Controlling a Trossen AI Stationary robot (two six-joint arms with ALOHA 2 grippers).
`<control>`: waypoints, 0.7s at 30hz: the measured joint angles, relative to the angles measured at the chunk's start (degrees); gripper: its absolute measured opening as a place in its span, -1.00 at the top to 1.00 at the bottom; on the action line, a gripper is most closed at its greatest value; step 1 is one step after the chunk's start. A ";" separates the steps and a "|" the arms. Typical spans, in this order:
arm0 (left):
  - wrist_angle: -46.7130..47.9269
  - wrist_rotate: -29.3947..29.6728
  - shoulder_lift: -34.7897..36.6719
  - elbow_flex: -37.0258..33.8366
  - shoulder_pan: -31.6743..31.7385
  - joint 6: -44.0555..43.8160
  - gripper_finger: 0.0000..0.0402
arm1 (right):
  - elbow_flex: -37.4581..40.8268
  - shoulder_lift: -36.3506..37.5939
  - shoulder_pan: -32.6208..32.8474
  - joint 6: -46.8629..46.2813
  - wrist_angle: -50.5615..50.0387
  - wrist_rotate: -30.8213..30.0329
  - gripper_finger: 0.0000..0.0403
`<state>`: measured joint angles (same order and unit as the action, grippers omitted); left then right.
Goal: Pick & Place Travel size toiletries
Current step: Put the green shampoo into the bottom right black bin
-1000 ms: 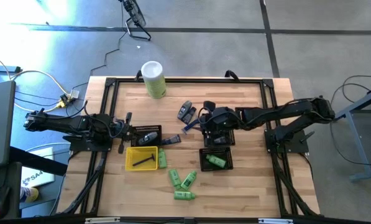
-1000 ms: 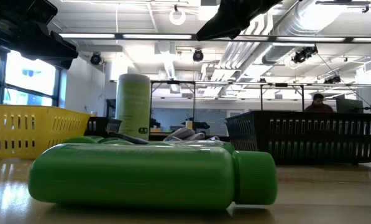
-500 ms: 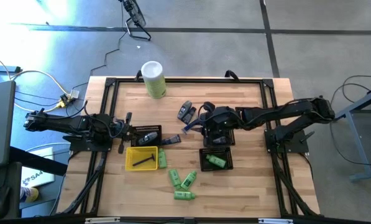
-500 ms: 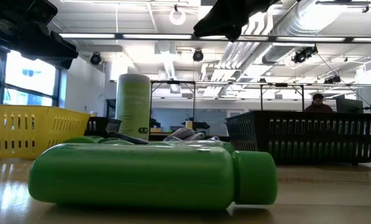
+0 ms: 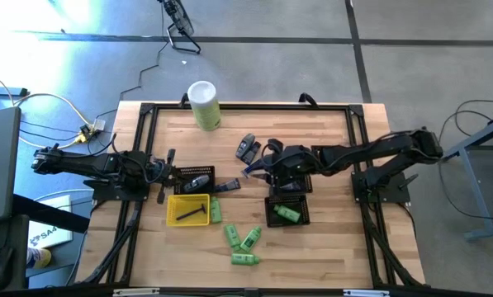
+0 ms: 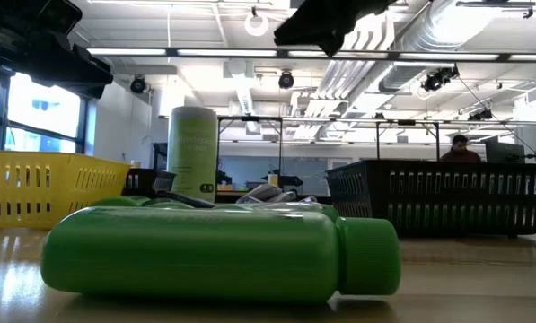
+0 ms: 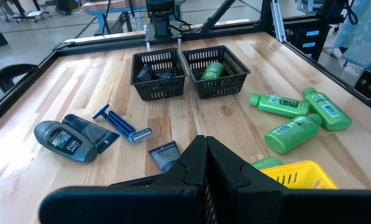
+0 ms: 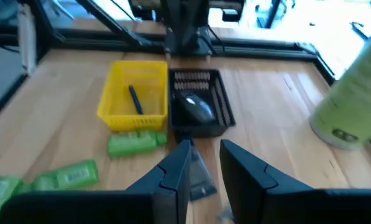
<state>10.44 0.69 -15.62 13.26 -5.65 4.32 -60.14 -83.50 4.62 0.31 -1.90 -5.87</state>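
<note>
Dark grey, a small flat toiletry packet [image 8: 199,179] lies on the wooden table [image 5: 329,132] just beyond the right gripper [image 5: 263,168], whose fingers [image 8: 173,171] stand narrowly apart, seemingly holding nothing. Three bright green plastic bottles [image 5: 243,241] lie at the near edge, labels unreadable. The left gripper [image 7: 205,163] waits closed at the left.
</note>
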 joint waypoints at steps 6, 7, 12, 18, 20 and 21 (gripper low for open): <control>0.02 -0.02 -0.02 0.00 0.00 0.00 1.00 | 0.01 -1.73 0.27 0.74 1.40 -0.05 0.61; 0.04 -0.02 -0.02 0.00 0.00 -0.02 1.00 | -0.11 -1.95 0.27 0.27 1.76 -0.27 0.61; 0.02 -0.03 0.00 0.00 0.01 -0.02 1.00 | -0.02 -2.29 0.40 0.65 0.67 0.79 0.61; 0.00 -0.04 0.00 0.00 0.02 0.22 1.00 | -0.02 -2.21 0.52 2.61 0.45 3.68 0.61; 0.02 -0.04 -0.02 0.00 0.01 0.24 1.00 | -0.02 -2.21 0.82 2.52 1.05 4.30 0.61; 0.01 -0.04 0.00 0.00 0.00 0.24 1.00 | -0.02 -2.21 1.08 2.47 1.37 4.28 0.61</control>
<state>10.45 0.64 -15.62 13.26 -5.65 4.56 -60.16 -85.71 5.70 2.78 -0.53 -1.58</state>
